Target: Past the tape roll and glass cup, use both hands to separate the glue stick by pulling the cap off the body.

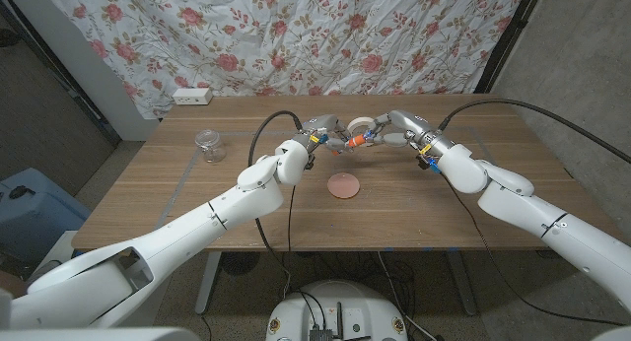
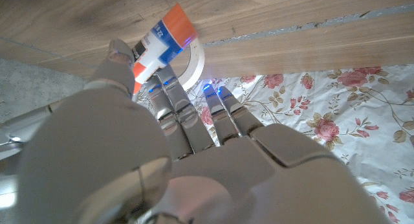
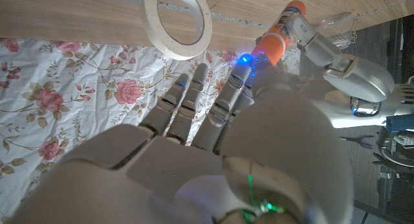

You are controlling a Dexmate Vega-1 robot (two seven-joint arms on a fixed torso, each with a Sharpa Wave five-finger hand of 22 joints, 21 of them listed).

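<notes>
Both hands meet just above the middle of the head view, over the far half of the tabletop (image 1: 473, 198). My left hand (image 1: 317, 139) comes in from the lower left and my right hand (image 1: 399, 127) from the lower right, and between them I hold the glue stick (image 1: 354, 140) clear of the wood. From the left wrist view I see the left hand (image 2: 174, 140) pinching one end of the glue stick (image 2: 160, 41) between thumb and fingers (image 2: 181, 111), the white label and an orange band pointing away from the palm. From the right wrist view the right hand (image 3: 213, 153) grips the other end, with the orange part of the glue stick (image 3: 281, 31) showing beyond its fingers (image 3: 236, 88); the left hand (image 3: 336, 62) holds it from the far side. I cannot tell whether the cap has come off the body yet.

Right behind the hands, touching nothing I can make out, the tape roll (image 1: 362, 123) stands on its edge on the tabletop. A round pinkish disc (image 1: 343, 185) lies nearer me, just below centre frame. The glass cup (image 1: 209, 145) stands well apart at the left of the tabletop. On the far left corner of the tabletop, a white power strip (image 1: 191, 97) sits in front of the floral cloth (image 1: 325, 35) hung as a backdrop.
</notes>
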